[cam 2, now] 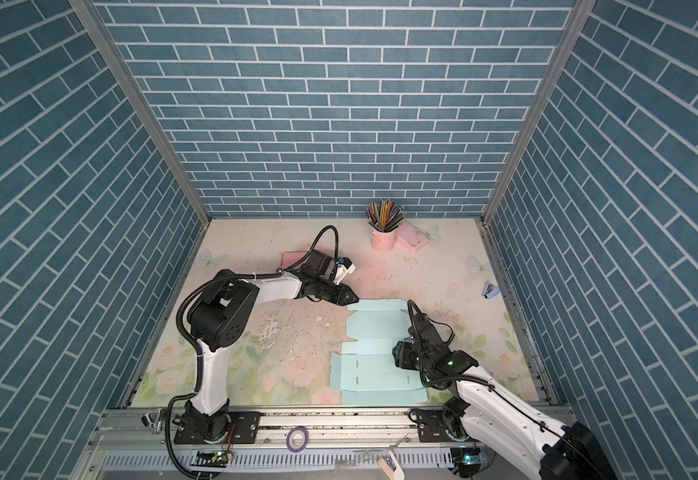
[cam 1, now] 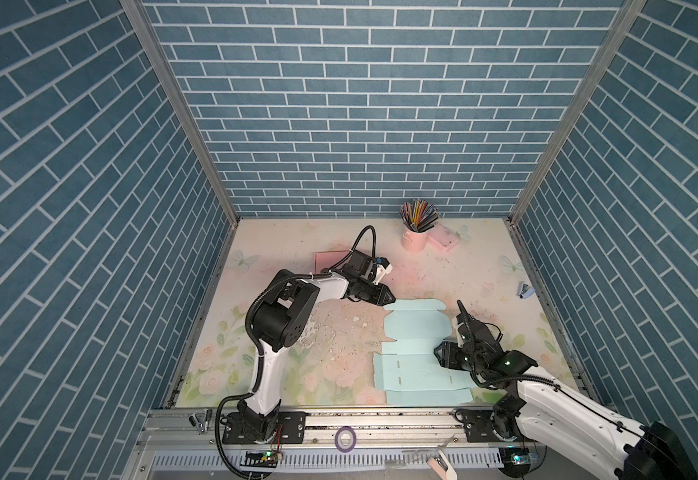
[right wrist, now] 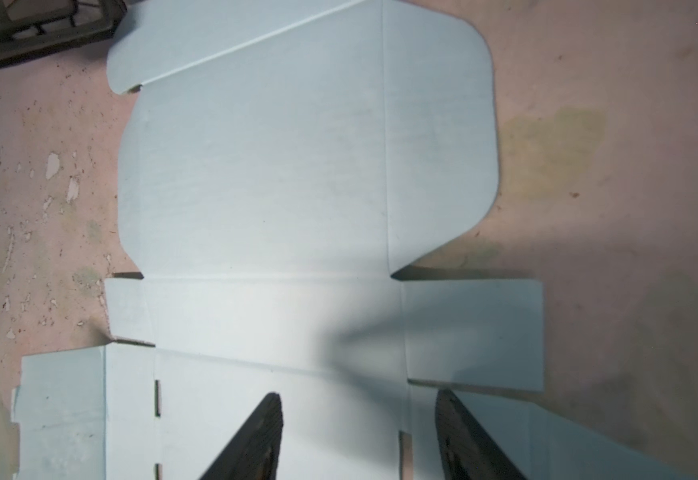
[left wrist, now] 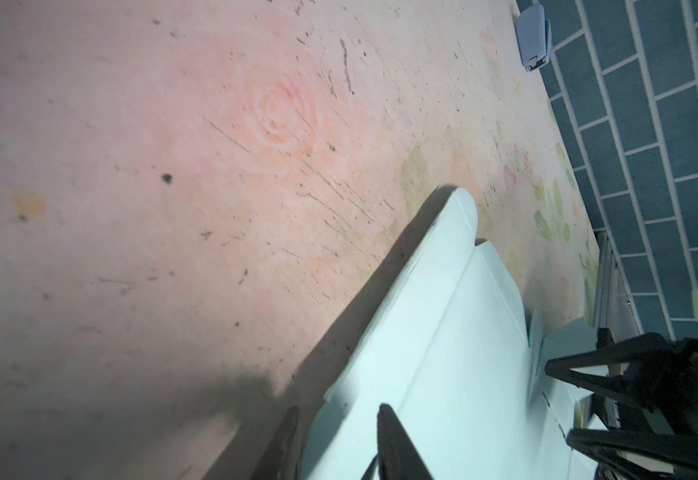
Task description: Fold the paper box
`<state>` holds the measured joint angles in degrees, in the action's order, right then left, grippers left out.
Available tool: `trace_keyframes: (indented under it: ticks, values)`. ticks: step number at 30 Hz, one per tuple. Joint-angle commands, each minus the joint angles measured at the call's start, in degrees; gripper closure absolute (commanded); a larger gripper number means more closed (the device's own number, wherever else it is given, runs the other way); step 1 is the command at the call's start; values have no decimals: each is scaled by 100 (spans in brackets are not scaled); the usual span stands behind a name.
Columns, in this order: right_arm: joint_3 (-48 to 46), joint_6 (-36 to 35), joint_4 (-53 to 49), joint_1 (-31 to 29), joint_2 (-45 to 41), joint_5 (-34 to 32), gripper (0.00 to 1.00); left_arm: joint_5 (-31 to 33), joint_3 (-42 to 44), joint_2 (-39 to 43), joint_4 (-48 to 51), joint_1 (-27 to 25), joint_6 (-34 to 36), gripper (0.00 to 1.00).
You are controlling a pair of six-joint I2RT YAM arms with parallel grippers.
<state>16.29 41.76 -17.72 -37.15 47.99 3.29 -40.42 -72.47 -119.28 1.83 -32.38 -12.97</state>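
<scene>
Paper box [cam 1: 415,332] lies as an unfolded light blue sheet on the table [cam 1: 297,345], right of the middle, with its near edge at the table's front rail. The far flap [right wrist: 197,41] is tilted up along its crease, and the other panels lie flat.

The left gripper [left wrist: 339,411] stands at the far left corner of the sheet. Its jaws are partly apart with the flap's edge between them, and I see no firm hold. The right gripper [right wrist: 357,399] is partly open above the middle panels and holds nothing.

I judge the step to be turning the whole sheet on the table. To do it well, the left jaws should pinch close to the crease and swing the sheet round, while the right gripper guides the main panel so the sheet does not buckle.

In both top views the right arm covers the sheet's right edge. Both wrist views cut off the finger bases, and I cannot tell whether the right fingertips touch the paper.
</scene>
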Motion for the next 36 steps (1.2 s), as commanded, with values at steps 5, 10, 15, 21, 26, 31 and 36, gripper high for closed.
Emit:
trace_keyframes:
  ticks: [5, 10, 15, 21, 26, 31, 36]
  values:
    - [93, 74, 541, -30, 552, 40, 39, -150, 463, 412, -234, 21, -104, 69]
    - [265, -102, 814, -30, 1045, 5, 39, 49, 569, 648, -157, 121, -154, 70]
    - [589, -323, 1271, -28, 1873, 46, 40, 141, 1015, 1104, -418, 417, -439, 70]
    - [1249, -601, 1869, -31, 3109, 328, 40, 435, 1722, 1862, -522, 736, -611, 70]
    - [2046, -1009, 1825, -29, 3902, 355, 41, 759, 2250, 2393, -529, 947, -601, 69]
    - [2748, -1383, 1667, -55, 4382, 468, 42, 1239, 2360, 2394, -370, 1101, -531, 66]
    - [3209, -1718, 1144, -212, 3944, 211, 42, 1487, 2371, 2467, -346, 1122, -457, 55]
